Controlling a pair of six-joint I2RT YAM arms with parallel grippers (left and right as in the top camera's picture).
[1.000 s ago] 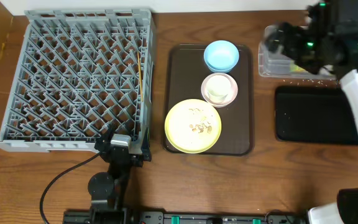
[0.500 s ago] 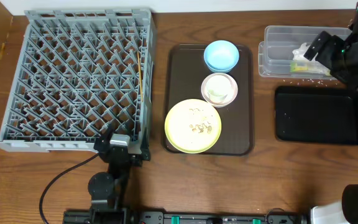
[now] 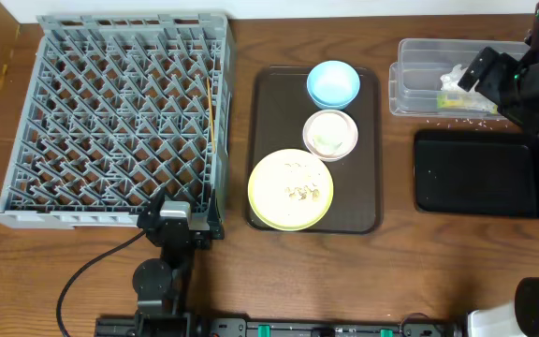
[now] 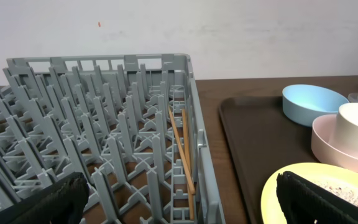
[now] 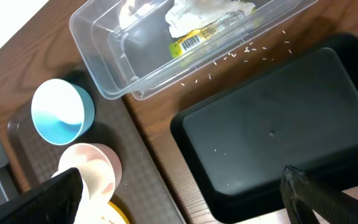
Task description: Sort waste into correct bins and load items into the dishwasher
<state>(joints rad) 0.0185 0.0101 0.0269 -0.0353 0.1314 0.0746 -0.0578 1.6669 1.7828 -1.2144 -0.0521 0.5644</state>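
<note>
Looks like a robotics lab bench dressed up as a kitchen, not someone's home. It's a wood-grain surface (image 3: pixel 400 271) against a plain white wall (image 4: pixel 241 31). Left of the brown serving tray (image 3: pixel 277 112) there's a commercial-style grey dish rack (image 3: pixel 110 103). Below-left of the tray, a black cable (image 3: pixel 90 269) snakes across to an arm mount (image 3: pixel 157 279) fixed at the front edge.

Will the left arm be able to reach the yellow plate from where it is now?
Probably yes. The left gripper is open at the rack's near corner, and the yellow plate lies just beside it on the brown tray, with nothing standing between them.
</note>
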